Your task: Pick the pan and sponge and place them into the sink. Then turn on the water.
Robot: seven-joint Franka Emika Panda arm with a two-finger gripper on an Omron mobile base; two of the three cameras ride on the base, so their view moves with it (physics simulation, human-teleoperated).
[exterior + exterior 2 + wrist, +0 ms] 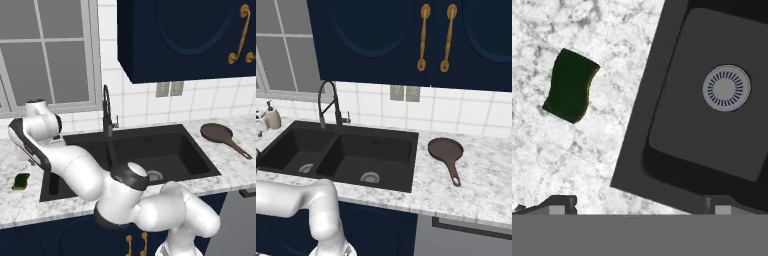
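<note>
The green sponge (21, 181) lies on the marble counter left of the black double-basin sink (199, 152). In the hand view the sponge (571, 86) sits upper left and the sink's left basin (677, 125) with its silver drain is on the right. My gripper (640, 204) hovers above the sink's left rim, open, with nothing between its fingertips (559, 204). The dark reddish-brown pan (216, 132) rests on the counter right of the sink, handle pointing toward the front right; the right base view also has the pan (445, 149). No stream runs from the gooseneck faucet (106, 107).
A beige soap dispenser (273, 117) stands at the back left of the counter. Dark blue wall cabinets (185, 40) hang above the sink's right side. A window (47, 55) is behind the left counter.
</note>
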